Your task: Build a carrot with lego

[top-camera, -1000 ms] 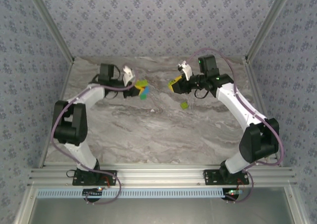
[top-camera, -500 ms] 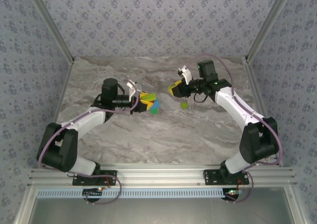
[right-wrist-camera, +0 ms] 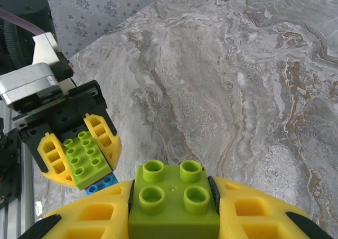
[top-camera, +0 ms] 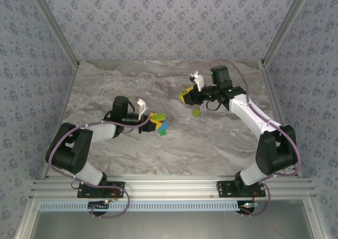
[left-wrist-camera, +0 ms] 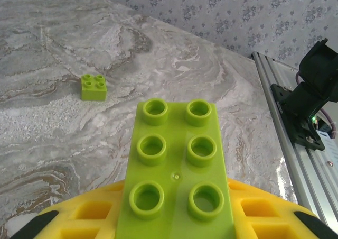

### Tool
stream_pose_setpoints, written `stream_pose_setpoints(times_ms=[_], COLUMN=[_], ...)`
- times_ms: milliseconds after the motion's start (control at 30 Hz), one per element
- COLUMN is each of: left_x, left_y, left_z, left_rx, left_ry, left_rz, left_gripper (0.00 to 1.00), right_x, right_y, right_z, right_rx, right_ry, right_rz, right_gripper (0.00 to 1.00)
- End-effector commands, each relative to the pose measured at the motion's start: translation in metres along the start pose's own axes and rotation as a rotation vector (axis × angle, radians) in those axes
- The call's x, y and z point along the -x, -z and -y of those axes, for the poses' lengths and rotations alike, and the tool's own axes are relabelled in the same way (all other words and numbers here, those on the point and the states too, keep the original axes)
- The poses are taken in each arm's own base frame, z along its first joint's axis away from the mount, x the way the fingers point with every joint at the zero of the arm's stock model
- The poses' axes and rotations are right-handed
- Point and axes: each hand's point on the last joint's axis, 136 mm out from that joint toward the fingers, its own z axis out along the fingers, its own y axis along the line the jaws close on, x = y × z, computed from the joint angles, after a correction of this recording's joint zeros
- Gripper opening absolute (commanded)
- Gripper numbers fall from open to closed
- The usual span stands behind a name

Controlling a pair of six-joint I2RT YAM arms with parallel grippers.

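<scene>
Yellow-green bricks come to three by our count: one on top of the carrot (top-camera: 160, 125), one loose brick (top-camera: 196, 112) on the table (top-camera: 132, 154), and one small brick (right-wrist-camera: 173, 199) in a gripper. We also count two arms, two grippers and one carrot.

From above, the left gripper (top-camera: 152, 121) is nearest to us. It squeezes the carrot between its yellow fingers (left-wrist-camera: 84, 218), and the carrot sticks out past the tips toward the middle of the table. We cannot tell if it touches the table. A bit farther back, the loose brick lies between the two grippers, close to the right one. Farthest back, the right gripper (top-camera: 186, 95) is clamped on the small brick. The two grippers face each other, well apart.

From above we see the carrot's red, blue and green parts. The left wrist camera shows its top brick up close, with six studs, and the loose brick far off on the left. The right wrist camera shows the small brick's four studs, and the carrot across the table with red and blue under the yellow-green.
</scene>
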Motion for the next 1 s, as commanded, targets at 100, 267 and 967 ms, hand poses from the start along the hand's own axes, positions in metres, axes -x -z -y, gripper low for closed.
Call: stream_pose_setpoints(times_ms=[100,267,967], left_x=[0.011,-0.003,-0.047], left_y=[-0.009,-0.021,-0.04], left_z=[0.002,-0.006,0.008], left_rx=[-0.063,-0.075,-0.203], left_ry=[-0.052,-0.067,-0.031], left_rz=[0.01,-0.011,-0.205], left_gripper=[0.0,0.0,0.0], right_x=[-0.014,-0.022,-0.055], right_y=[-0.008,-0.023,-0.037], right_z=[-0.01,-0.013,-0.035], right_rx=[0.03,0.053,0.219], right_ry=[-0.013,-0.023,0.022], right_rz=[-0.019,-0.029,-0.031], right_gripper=[0.26,0.26,0.24])
